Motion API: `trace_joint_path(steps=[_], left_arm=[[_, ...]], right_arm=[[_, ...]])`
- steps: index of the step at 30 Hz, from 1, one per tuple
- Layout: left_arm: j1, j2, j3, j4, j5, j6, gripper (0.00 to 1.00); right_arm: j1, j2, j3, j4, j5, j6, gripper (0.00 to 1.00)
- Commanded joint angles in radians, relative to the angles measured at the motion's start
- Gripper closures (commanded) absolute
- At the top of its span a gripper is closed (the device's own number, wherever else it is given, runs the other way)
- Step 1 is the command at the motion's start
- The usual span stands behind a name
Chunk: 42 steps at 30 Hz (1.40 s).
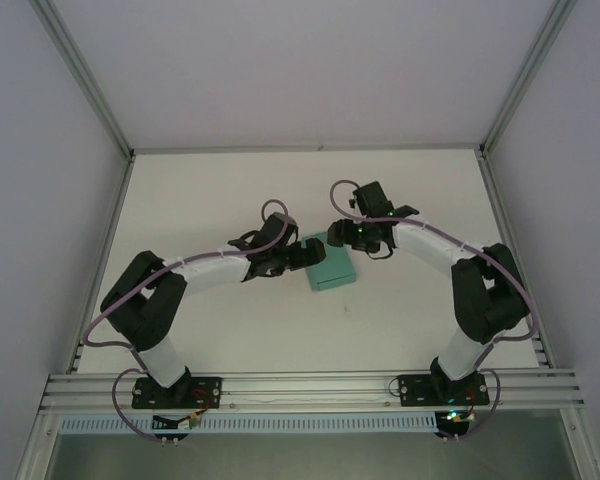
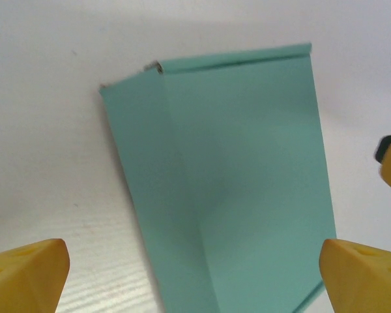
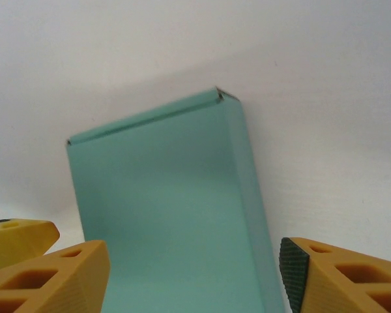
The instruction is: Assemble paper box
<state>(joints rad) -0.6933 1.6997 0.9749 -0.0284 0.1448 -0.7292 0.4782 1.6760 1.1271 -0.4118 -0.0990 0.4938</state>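
Yellow fingers (image 2: 26,277) of the left claw (image 2: 194,261) stood wide apart, gripping nothing. Between them lay the paper box (image 2: 247,195), folded up, flat on the white table (image 2: 45,78) about mid-table, with its long axis running straight away from the claw. On the right, the right claw (image 3: 195,261) hovered above the same box from its right side, near the far end. Its jaws looked open, not clamped. Both arms were about equally near. The wrist views cut off one end of the box each, and I couldn't tell whether the end flaps were tucked.
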Motion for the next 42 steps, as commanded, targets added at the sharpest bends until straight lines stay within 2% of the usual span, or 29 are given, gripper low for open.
trace_joint_path(steps=[1, 4, 10, 17, 18, 20, 24, 32, 37, 42], left_arm=[[-0.042, 0.018, -0.022, 0.030, 0.111, -0.029, 0.06], [-0.070, 0.041, -0.021, 0.049, 0.124, -0.045, 0.11], [-0.092, 0.085, -0.025, 0.060, 0.136, -0.072, 0.20], [-0.096, 0.118, -0.033, 0.090, 0.130, -0.098, 0.28], [-0.097, 0.123, -0.031, 0.094, 0.131, -0.103, 0.32], [-0.096, 0.129, -0.033, 0.103, 0.123, -0.106, 0.40], [-0.098, 0.137, -0.046, 0.144, 0.111, -0.118, 0.63], [-0.094, 0.143, -0.104, 0.210, 0.068, -0.156, 0.92], [-0.093, 0.164, -0.130, 0.235, 0.060, -0.166, 1.00], [-0.094, 0.204, -0.152, 0.241, 0.029, -0.173, 1.00]], right_arm=[[-0.006, -0.026, -0.067, -0.022, -0.048, 0.012, 0.35], [-0.006, -0.017, -0.113, 0.014, -0.091, 0.018, 0.40], [-0.005, 0.016, -0.163, 0.064, -0.155, 0.048, 0.56], [-0.005, 0.030, -0.218, 0.126, -0.219, 0.097, 0.64], [-0.006, 0.031, -0.226, 0.136, -0.226, 0.106, 0.66], [-0.005, 0.036, -0.237, 0.147, -0.234, 0.114, 0.66], [-0.005, 0.039, -0.251, 0.151, -0.232, 0.122, 0.68], [-0.005, 0.046, -0.278, 0.173, -0.246, 0.134, 0.70], [-0.006, 0.059, -0.288, 0.195, -0.255, 0.143, 0.70], [-0.004, 0.065, -0.300, 0.210, -0.254, 0.156, 0.71]])
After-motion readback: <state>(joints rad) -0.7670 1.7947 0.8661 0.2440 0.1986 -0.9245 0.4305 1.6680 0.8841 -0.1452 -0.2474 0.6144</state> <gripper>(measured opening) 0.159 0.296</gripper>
